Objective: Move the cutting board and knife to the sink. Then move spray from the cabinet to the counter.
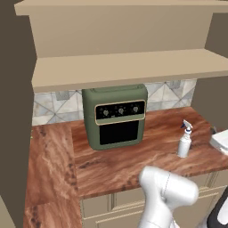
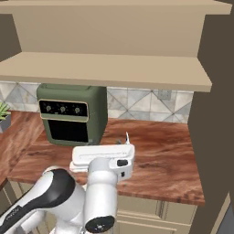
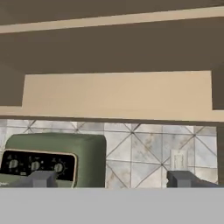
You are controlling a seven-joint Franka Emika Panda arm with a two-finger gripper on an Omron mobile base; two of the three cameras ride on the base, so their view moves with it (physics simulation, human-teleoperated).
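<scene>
Two-finger gripper (image 3: 111, 179) nearest, jaws spread wide, holding nothing. Slim white spray bottle (image 1: 185, 142) upright on glossy red-brown counter (image 1: 116, 164), at 3 o'clock of green countertop oven (image 1: 116, 116). Tan open cabinet (image 1: 124, 69) at 12.

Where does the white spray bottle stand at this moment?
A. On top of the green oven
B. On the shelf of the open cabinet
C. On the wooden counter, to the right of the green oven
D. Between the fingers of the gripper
C: in the left base view the spray bottle stands upright on the red-brown counter, apart from the green oven and to its right.
</scene>
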